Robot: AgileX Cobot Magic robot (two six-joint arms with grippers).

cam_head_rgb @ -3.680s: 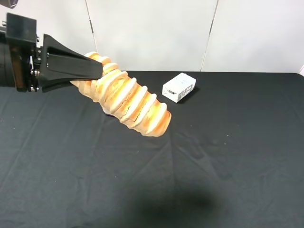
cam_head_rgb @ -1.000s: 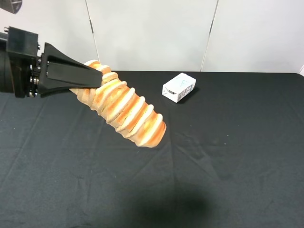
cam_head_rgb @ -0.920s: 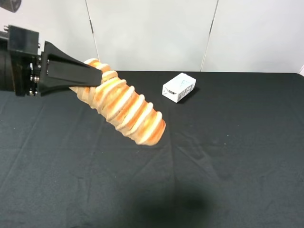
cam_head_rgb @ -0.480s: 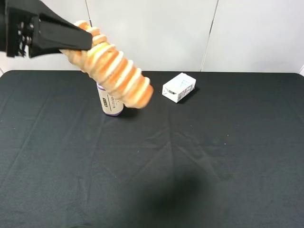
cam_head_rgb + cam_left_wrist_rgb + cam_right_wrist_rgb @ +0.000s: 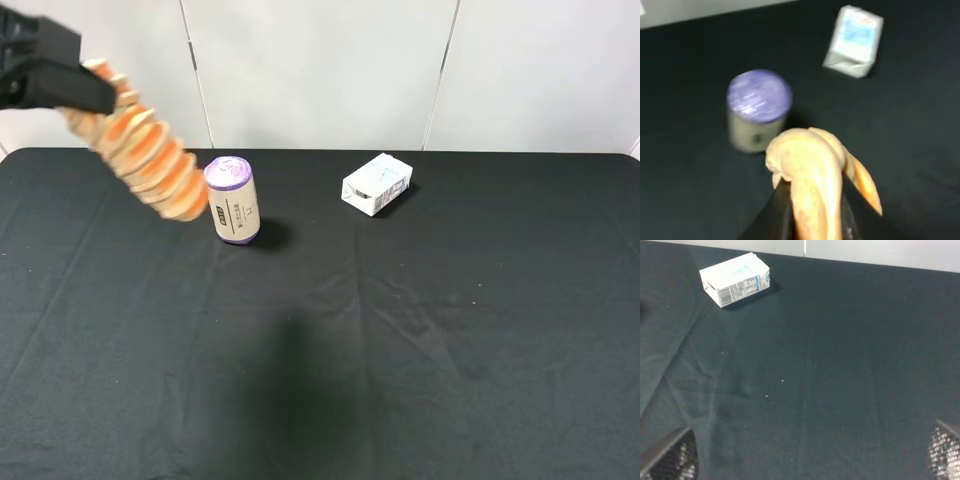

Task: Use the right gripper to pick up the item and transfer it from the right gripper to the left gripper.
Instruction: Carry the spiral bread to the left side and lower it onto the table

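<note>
Exterior high: left gripper (image 5: 97, 95), clenching the item (image 5: 150, 168), is retreating over the table's (image 5: 450, 350) far-left corner; right gripper (image 5: 812, 440) is out of view, spread, empty, and no handover is showing.

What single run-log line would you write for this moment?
left claw: shut on loaf | right claw: open, empty | loaf: held above table | transfer: none

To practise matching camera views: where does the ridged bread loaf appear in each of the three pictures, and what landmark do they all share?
Exterior high: the loaf hangs at upper left, clamped by the left gripper, left of the purple-capped roll.
Left wrist: the loaf fills the foreground, nearer than the roll.
Right wrist: not in it.
Shared landmark: the white-blue carton on the black cloth, seen in all three.
</note>
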